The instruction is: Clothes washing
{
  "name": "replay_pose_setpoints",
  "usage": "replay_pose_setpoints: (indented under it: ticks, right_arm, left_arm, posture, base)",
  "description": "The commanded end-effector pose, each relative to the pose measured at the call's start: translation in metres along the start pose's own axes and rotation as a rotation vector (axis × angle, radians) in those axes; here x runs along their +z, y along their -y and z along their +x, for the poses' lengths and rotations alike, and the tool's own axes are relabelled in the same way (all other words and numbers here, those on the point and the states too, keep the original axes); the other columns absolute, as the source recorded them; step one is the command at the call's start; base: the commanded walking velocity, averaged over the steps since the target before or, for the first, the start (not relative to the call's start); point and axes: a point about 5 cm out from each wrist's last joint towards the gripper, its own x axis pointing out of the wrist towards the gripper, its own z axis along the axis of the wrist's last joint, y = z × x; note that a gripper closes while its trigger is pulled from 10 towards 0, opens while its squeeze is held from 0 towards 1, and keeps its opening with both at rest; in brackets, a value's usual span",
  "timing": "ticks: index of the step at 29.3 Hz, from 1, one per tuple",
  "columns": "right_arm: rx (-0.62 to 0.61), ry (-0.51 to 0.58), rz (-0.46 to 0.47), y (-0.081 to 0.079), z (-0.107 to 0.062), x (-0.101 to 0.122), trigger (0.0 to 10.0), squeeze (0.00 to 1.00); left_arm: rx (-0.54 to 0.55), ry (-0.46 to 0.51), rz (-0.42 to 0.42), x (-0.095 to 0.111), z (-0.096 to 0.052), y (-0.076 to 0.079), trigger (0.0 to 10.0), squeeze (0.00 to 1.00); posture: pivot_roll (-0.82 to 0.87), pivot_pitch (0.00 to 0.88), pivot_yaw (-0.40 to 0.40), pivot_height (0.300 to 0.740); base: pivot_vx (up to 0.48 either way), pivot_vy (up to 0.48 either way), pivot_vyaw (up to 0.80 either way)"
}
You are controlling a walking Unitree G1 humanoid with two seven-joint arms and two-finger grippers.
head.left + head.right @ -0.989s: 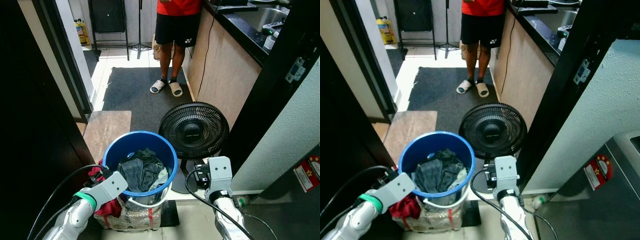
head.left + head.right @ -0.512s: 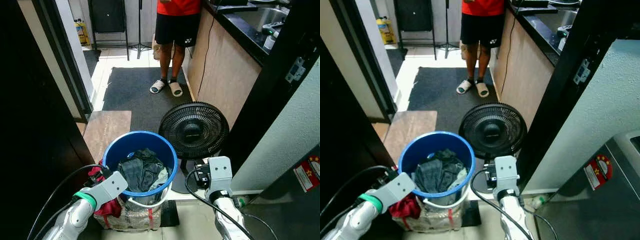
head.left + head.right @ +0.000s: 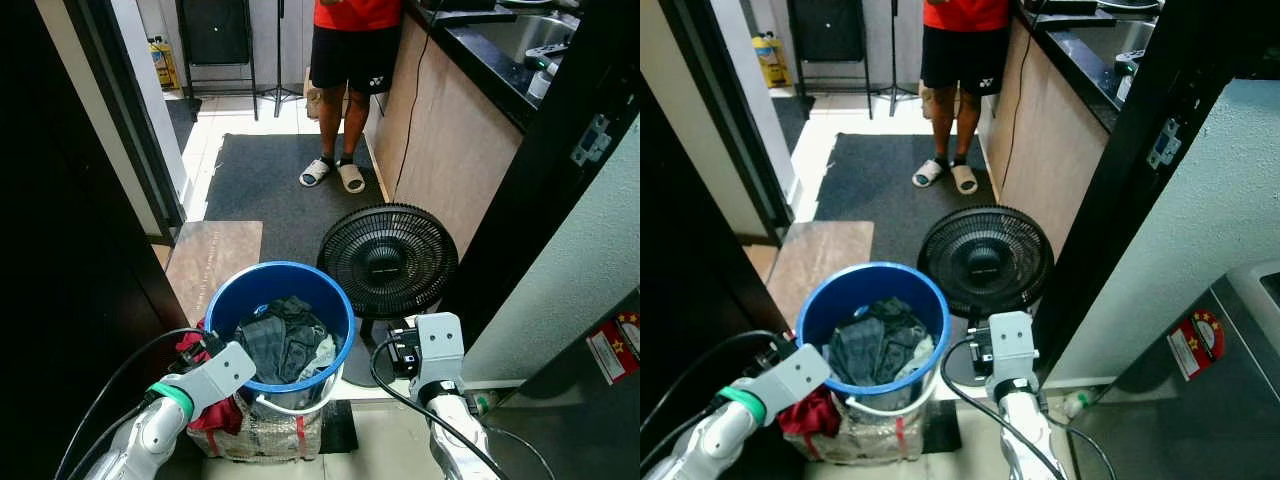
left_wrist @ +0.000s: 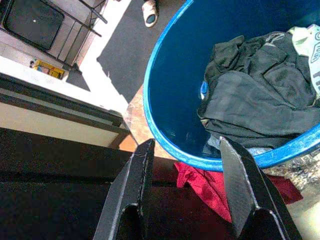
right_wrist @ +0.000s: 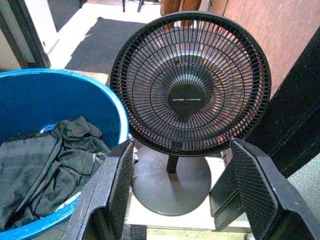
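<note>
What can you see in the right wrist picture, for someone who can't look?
A black floor fan stands on its round base, framed between the right gripper's open jaws. Beside it is a blue bucket holding dark clothes.

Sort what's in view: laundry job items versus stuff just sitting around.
Job:
blue bucket
dark clothes inside it
red cloth beside the bucket
left tool, open
right tool, open

Just around:
black fan
dark mat
person standing

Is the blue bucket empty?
No, the blue bucket holds a pile of dark clothes in the left eye view.
</note>
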Motion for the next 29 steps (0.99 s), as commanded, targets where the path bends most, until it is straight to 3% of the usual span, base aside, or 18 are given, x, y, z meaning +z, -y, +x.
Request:
replay_pose_setpoints:
  ticks: [1, 29]
  right_arm:
    - [0.002, -0.024, -0.006, 0.0003, -0.0027, -0.0048, 10.0, 0.00]
    - [0.012, -0.027, -0.005, -0.0022, -0.0029, -0.0052, 10.0, 0.00]
  left_arm:
    - [-0.017, -0.012, -0.001, -0.0026, -0.0016, 0.0026, 10.0, 0.00]
    - [-0.017, -0.010, -0.001, -0.0028, -0.0037, 0.0033, 10.0, 0.00]
  posture:
    - [0.00, 0.063, 0.056, 0.740]
    - [0.00, 0.067, 0.053, 0.740]
  base:
    - [0.000, 0.000, 0.00]
    - [0.000, 0.000, 0.00]
